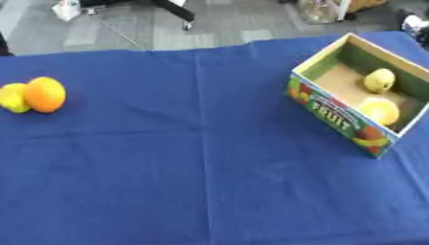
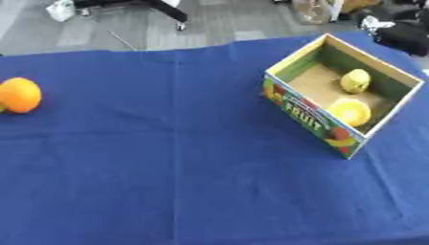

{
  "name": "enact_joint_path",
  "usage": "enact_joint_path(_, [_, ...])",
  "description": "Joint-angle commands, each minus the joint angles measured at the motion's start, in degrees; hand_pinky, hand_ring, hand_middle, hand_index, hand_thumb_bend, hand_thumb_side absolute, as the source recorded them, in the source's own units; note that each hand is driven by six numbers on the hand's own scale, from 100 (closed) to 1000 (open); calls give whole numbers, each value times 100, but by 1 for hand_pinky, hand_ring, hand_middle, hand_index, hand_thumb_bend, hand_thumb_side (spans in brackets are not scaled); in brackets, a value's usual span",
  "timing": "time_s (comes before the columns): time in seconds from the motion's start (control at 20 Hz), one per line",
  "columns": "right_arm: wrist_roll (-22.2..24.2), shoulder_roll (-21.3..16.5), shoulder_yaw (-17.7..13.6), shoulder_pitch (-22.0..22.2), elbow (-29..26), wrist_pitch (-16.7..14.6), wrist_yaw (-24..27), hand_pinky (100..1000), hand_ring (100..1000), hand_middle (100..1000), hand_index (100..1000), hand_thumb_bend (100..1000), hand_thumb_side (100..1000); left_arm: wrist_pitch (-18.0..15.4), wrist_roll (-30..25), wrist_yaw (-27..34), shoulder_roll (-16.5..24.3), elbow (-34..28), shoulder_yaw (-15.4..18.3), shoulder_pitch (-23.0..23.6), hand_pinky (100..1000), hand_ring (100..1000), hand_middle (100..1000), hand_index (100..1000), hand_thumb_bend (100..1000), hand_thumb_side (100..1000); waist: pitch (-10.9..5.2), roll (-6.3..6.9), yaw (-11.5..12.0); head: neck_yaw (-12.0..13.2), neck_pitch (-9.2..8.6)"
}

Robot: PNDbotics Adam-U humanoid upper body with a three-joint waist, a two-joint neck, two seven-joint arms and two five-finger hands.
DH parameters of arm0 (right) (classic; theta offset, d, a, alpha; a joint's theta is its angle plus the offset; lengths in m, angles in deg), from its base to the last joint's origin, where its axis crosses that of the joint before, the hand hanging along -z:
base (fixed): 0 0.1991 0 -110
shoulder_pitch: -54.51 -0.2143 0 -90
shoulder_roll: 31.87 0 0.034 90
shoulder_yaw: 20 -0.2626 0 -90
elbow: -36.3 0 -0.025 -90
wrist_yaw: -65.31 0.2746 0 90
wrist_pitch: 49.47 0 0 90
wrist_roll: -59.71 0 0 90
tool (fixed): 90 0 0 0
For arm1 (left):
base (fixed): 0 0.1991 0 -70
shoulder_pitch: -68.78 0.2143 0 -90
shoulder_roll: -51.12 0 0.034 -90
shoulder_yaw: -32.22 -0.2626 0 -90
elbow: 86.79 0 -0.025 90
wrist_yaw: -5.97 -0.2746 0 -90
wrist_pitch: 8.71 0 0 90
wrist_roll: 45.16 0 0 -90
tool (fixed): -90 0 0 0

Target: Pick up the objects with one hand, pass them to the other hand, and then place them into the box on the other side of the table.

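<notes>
**Two Fruits in the Box, Two More Far Away**

A blue cloth (image 1: pixel 201 167) covers the table. An open cardboard box (image 1: pixel 335 117) sits on it, turned at a slant. The side of the box has pictures of fruit and the word "FRUIT" in big letters.

Inside the box are two yellow things. A small yellow-green fruit (image 1: pixel 378 80) lies near the far wall of the box. A bigger, round yellow-orange fruit (image 1: pixel 379 110) lies closer to the printed side. The two sit near each other but do not touch.

Well apart from the box, far to its left, an orange (image 1: pixel 44 94) rests on the cloth. A lemon (image 1: pixel 12 97) sits just beside the orange, on the side away from the box, and touches it.

No robot hand shows in either view, so nobody can tell if the hands are spread or closed.

Past the box, beyond the table, is a grey floor (image 1: pixel 218 21).
</notes>
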Motion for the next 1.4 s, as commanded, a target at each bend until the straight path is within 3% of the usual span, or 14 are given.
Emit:
enact_joint_path(0.05, [-53,-148,-256,12,-355,-410,357,716,875,889,889,455,250,4,43,-39,277,-70,109,-53,745,627,627,716,683,531,-95,53,-27,78,15])
enact_joint_path(0.3, [227,129,-346,104,-373,-1047,608,712,868,883,885,425,245,56,31,-78,503,-26,168,-132,746,632,631,720,706,482,-98,60,-88,179,21])
enact_joint_path(0.45, [319,243,-324,184,-373,-1178,606,710,866,882,883,419,248,180,-335,-77,809,204,156,-260,765,651,649,736,745,309,-91,68,-102,250,8])
enact_joint_path(0.75, [366,300,-316,282,-374,-1218,600,705,859,880,880,426,250,321,-2159,42,1885,1255,-65,-901,795,686,664,750,828,176,-99,73,-135,348,36])
enact_joint_path(1.0, [396,345,-301,316,-374,-1240,614,704,854,876,876,420,252,-315,-4139,-264,2594,2552,-459,-1660,800,722,685,761,901,241,-97,55,-200,424,9])
enact_joint_path(1.2, [431,347,-284,293,-374,-1257,619,705,853,874,876,421,253,-712,-5385,-1030,2688,3316,-706,-2215,819,760,722,793,943,276,-87,37,-235,462,-31])
enact_joint_path(1.4, [433,360,-266,286,-374,-1232,613,704,851,872,875,421,255,-881,-6136,-1881,2526,3908,-895,-2713,831,790,748,816,976,284,-84,19,-251,476,-56])
